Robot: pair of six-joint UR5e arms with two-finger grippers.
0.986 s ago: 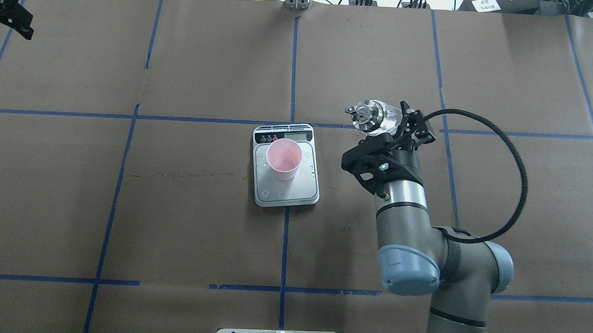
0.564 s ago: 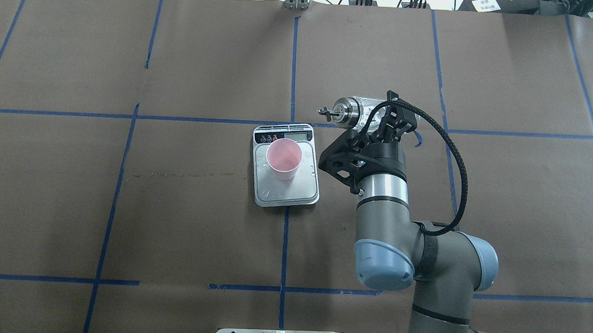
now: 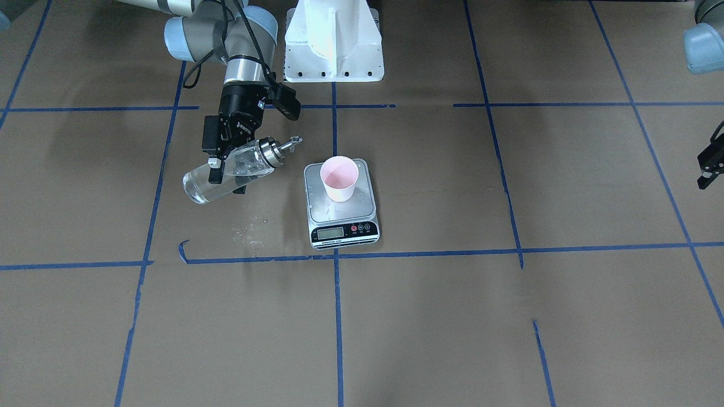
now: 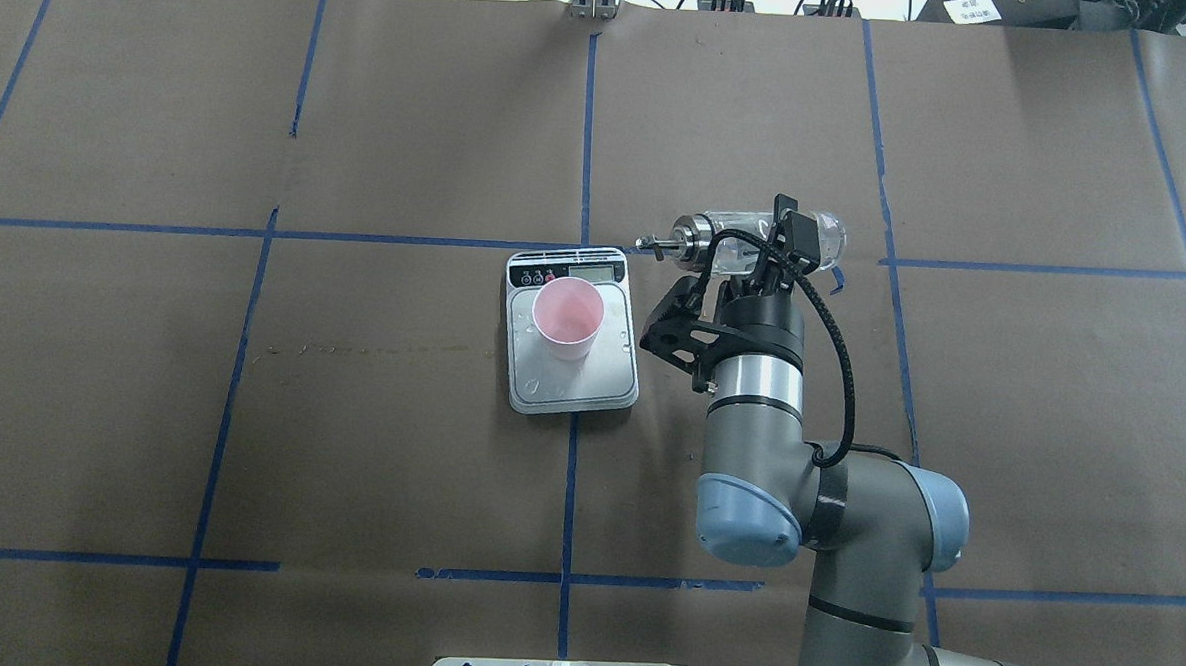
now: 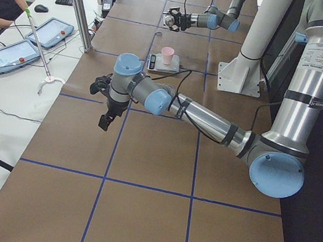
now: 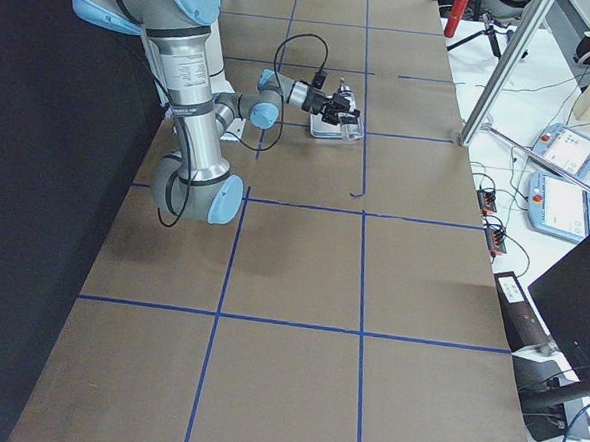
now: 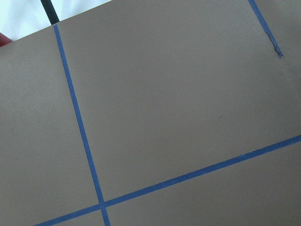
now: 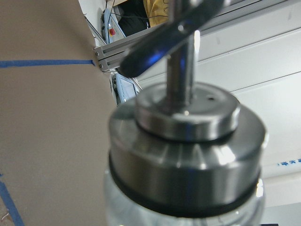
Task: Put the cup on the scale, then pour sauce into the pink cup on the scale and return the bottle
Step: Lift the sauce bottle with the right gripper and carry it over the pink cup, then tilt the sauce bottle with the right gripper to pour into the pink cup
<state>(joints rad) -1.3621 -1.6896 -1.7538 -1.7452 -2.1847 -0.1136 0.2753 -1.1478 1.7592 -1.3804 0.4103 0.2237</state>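
Cup (image 4: 568,317) stands on the scale (image 4: 583,385) mid-desk, so step one is done. My right gripper (image 3: 227,176) clamps the bottle (image 3: 198,188), tipped nearly flat, spout short of the cup. Pouring and return are left. Left gripper (image 3: 710,165), near the desk's left edge: I cannot tell its opening.

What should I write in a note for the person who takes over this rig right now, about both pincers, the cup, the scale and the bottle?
Right pincer: shut on the bottle, which is in the air, tilted almost flat. The spout points towards the scale but is beside it, not over the cup.
Left pincer: far off at the table's side, holding nothing; open or shut cannot be told.
Done: cup stands upright on the scale.
Left: pour into the cup, return the bottle.
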